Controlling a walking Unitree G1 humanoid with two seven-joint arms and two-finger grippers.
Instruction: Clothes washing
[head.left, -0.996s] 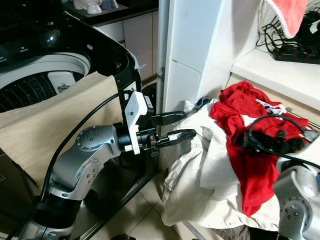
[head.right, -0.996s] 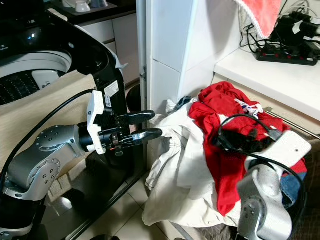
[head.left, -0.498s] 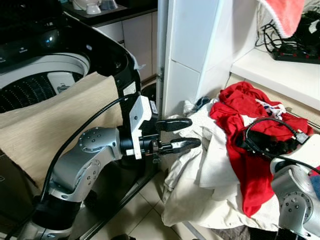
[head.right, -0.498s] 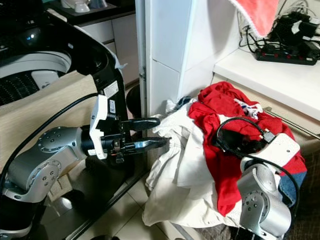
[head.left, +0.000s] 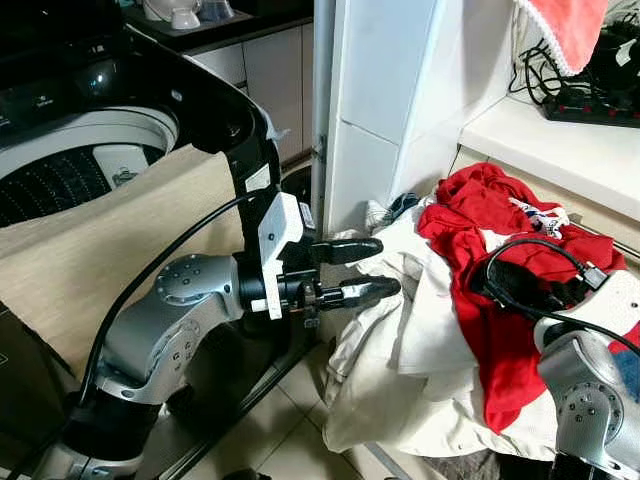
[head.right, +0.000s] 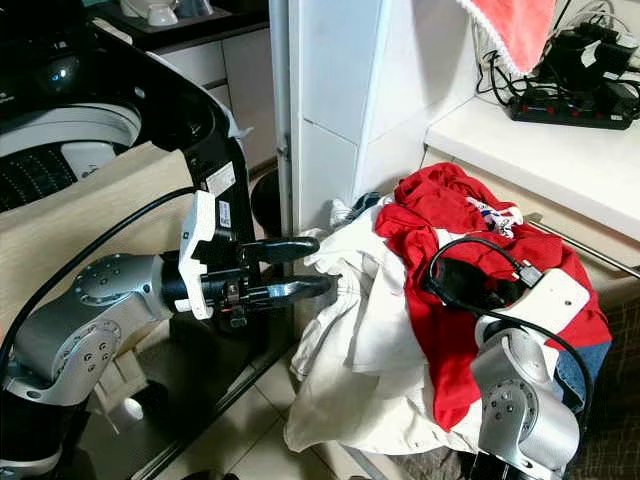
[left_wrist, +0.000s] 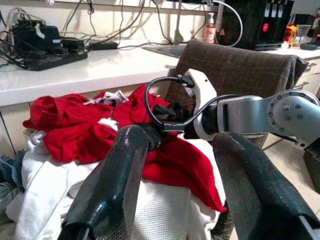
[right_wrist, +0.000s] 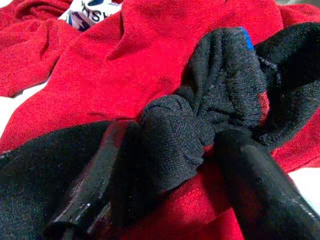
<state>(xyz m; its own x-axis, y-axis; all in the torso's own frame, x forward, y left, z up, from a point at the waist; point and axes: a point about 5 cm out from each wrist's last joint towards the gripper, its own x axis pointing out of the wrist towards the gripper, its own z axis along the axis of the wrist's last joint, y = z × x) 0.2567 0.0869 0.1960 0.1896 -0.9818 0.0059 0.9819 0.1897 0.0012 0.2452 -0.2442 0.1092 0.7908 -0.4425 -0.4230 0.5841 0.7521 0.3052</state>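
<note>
The right claw (right_wrist: 170, 165) presses into a black garment (right_wrist: 200, 125), its finger bases cut off by the edge.
</note>
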